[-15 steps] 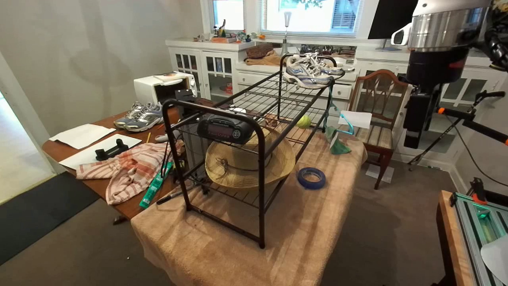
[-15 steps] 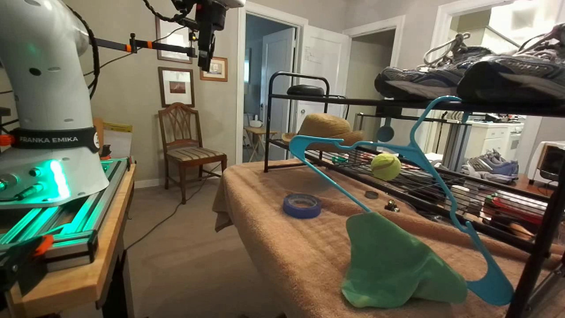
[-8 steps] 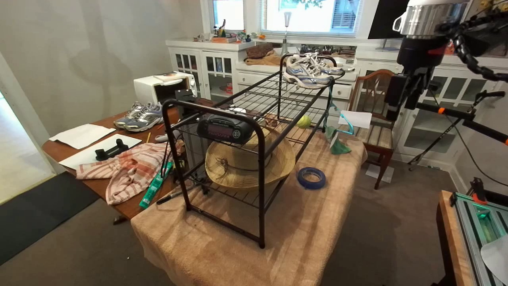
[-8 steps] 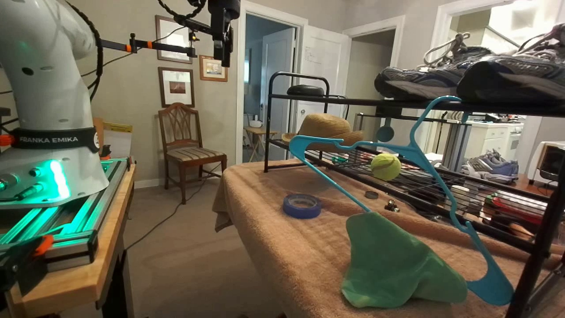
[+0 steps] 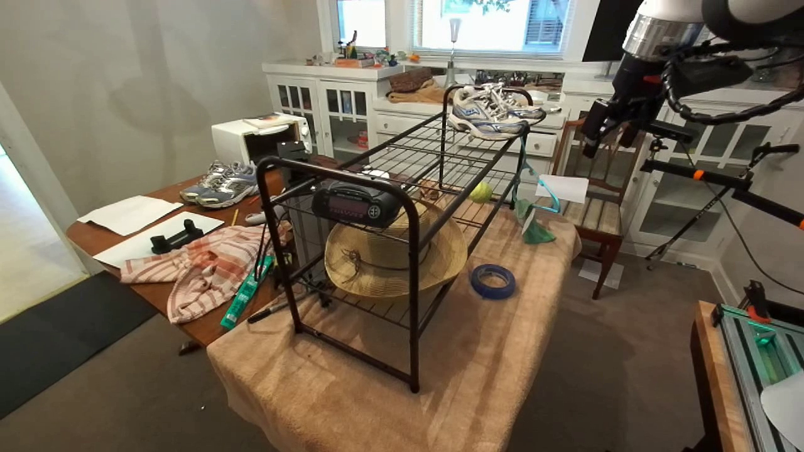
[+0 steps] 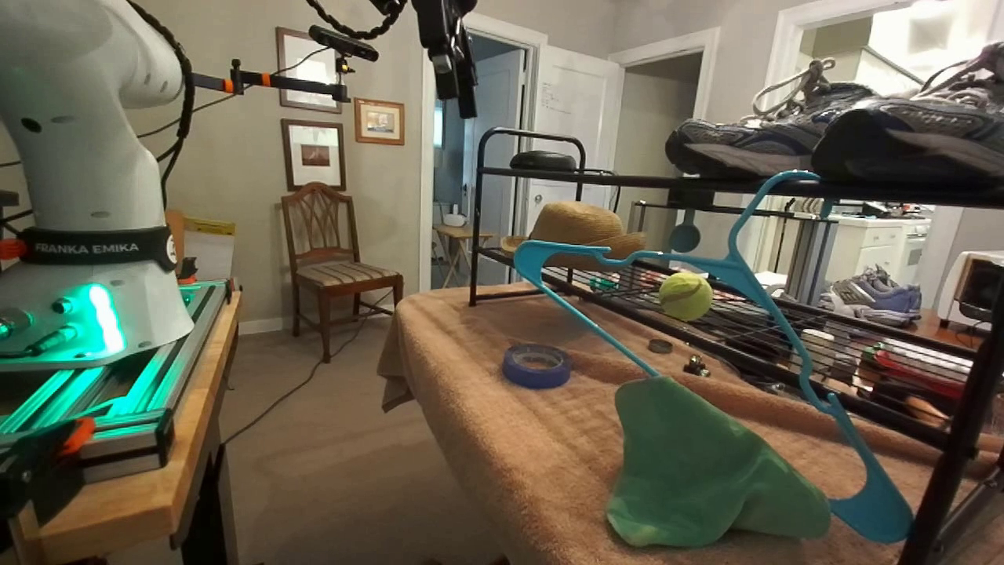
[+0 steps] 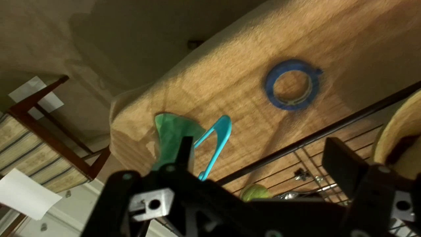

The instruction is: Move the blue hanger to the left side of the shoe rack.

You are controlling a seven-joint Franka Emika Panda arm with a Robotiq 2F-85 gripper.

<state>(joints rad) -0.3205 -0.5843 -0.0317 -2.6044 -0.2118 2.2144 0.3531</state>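
The blue hanger [image 6: 710, 264] hangs by its hook from the upper tier's front bar, tilted, beside the shoes. It also shows in an exterior view [image 5: 553, 194] and in part in the wrist view [image 7: 224, 126]. A green cloth-like piece [image 6: 706, 471] covers part of its lower bar. The black shoe rack [image 5: 413, 301] stands on the covered table; its front bar crosses the wrist view [image 7: 296, 145]. My gripper [image 5: 608, 143] is open and empty, in the air in front of the rack and apart from the hanger. In the wrist view the gripper [image 7: 260, 143] has its jaws wide apart.
Sneakers [image 5: 490, 113] sit on the top tier above the hook. A clock radio [image 5: 355, 207] is at the top tier's other end, with a straw hat [image 5: 389, 263] below. A tennis ball [image 6: 685, 297] lies on the lower tier. Blue tape [image 5: 493, 293] lies on the towel.
My gripper has moved closer to the rack, left in one exterior picture and right in the other, and has tilted. The hanger, green piece and rack have not moved.
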